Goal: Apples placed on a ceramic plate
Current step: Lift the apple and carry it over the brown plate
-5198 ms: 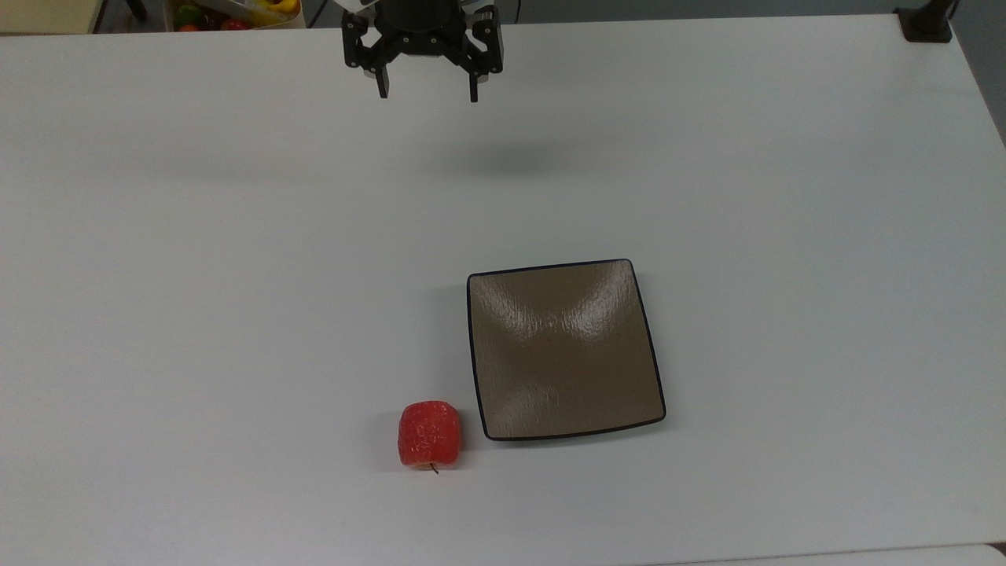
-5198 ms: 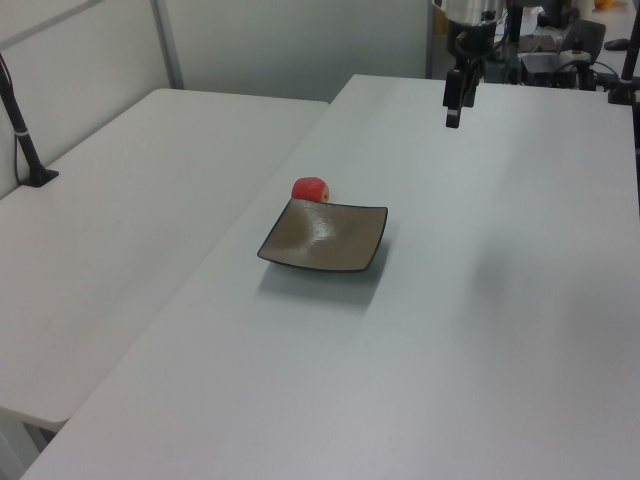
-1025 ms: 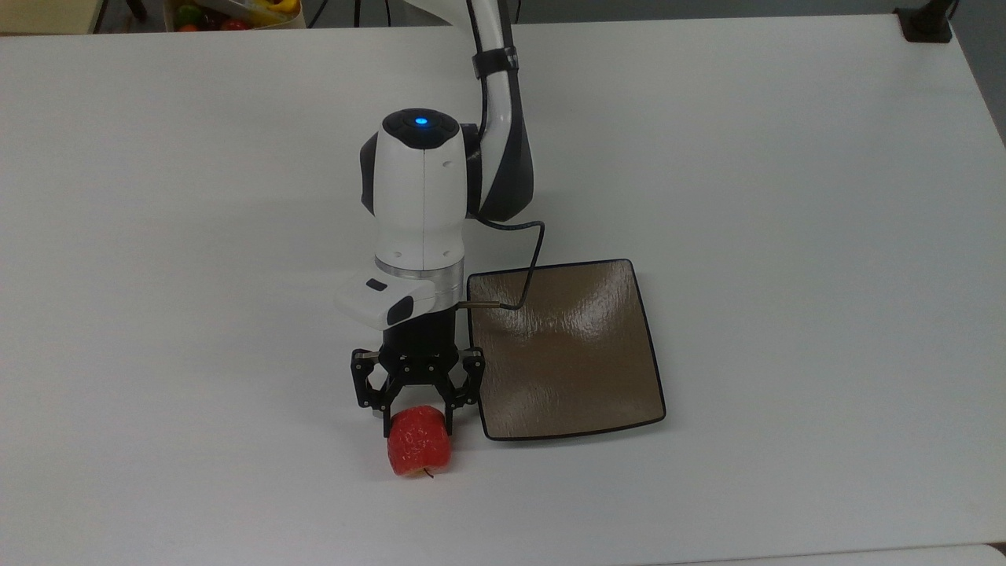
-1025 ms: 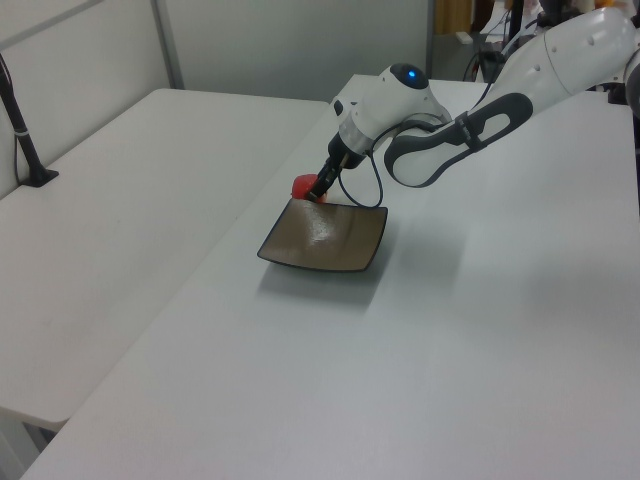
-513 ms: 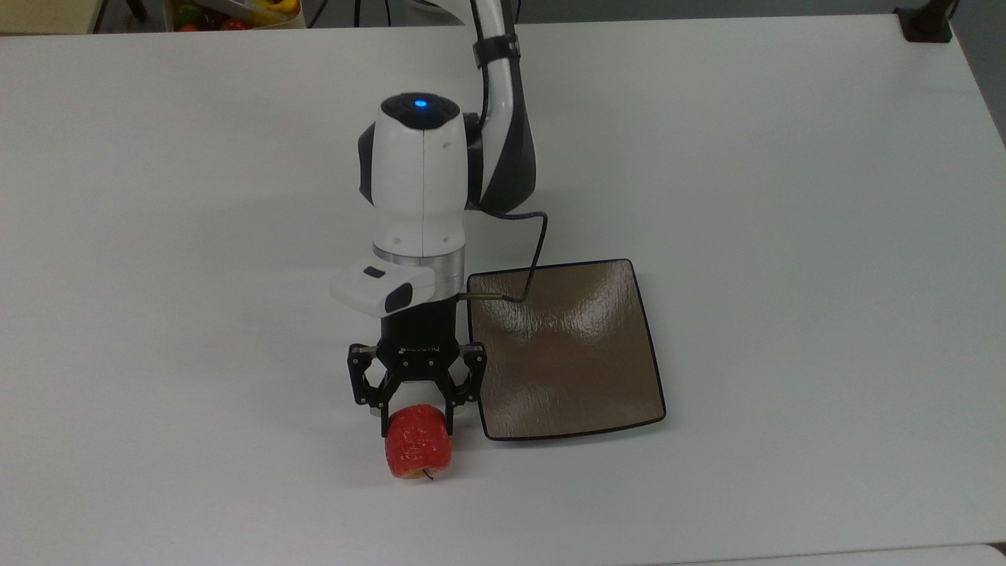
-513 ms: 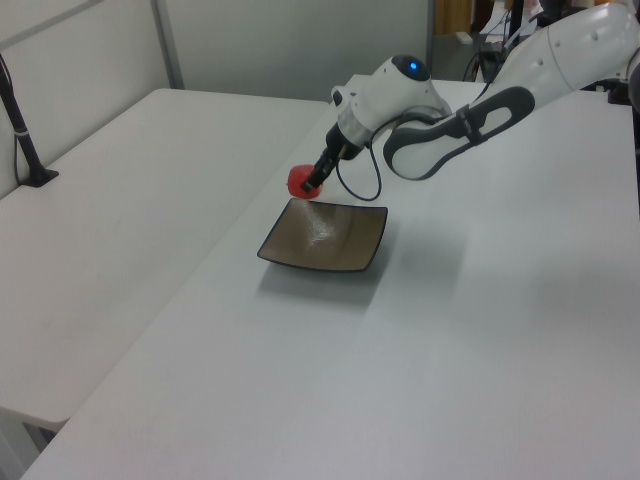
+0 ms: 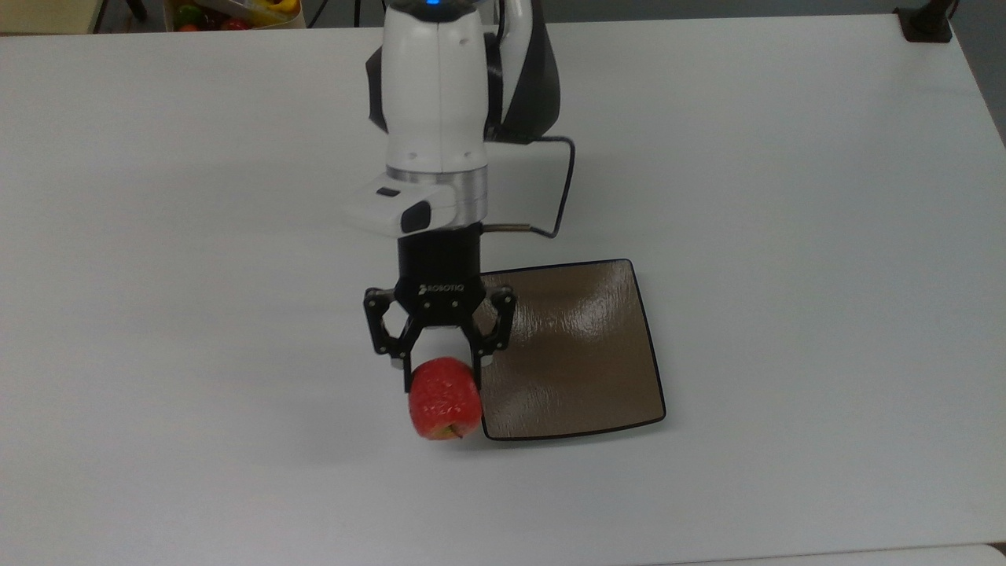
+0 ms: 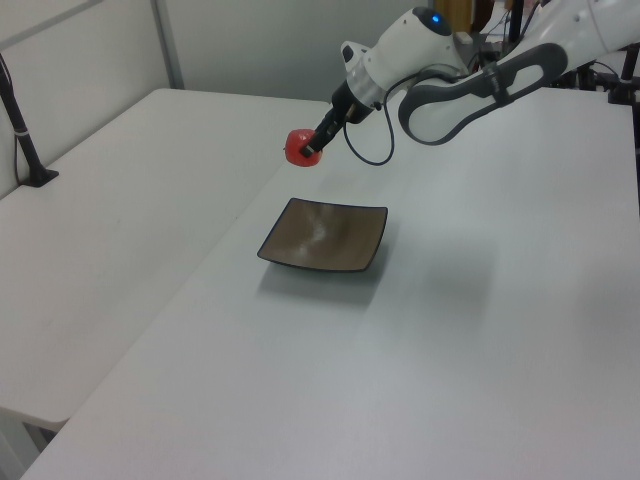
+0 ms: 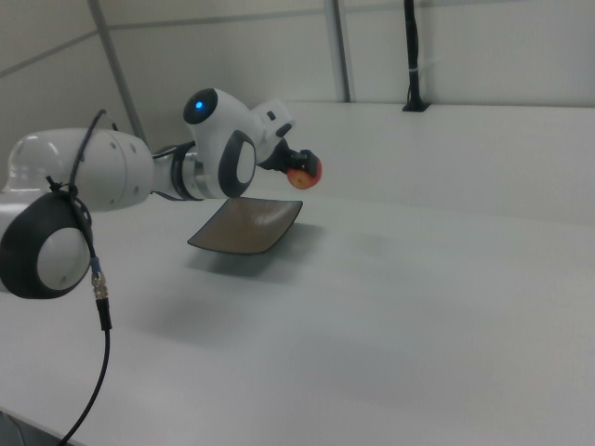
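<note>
A small red apple [image 7: 445, 407] hangs clear of the table [image 7: 786, 196], pinched at its upper flanks by the end effector [image 7: 442, 376], fingers still fairly wide on it. Light, firm and rounded, it could likely slip. The brown ceramic plate [image 7: 581, 369] lies just beside and below.

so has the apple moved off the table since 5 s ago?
Yes. The apple is lifted in the gripper, now hanging clear above the table beside the brown plate, which has stayed put.
</note>
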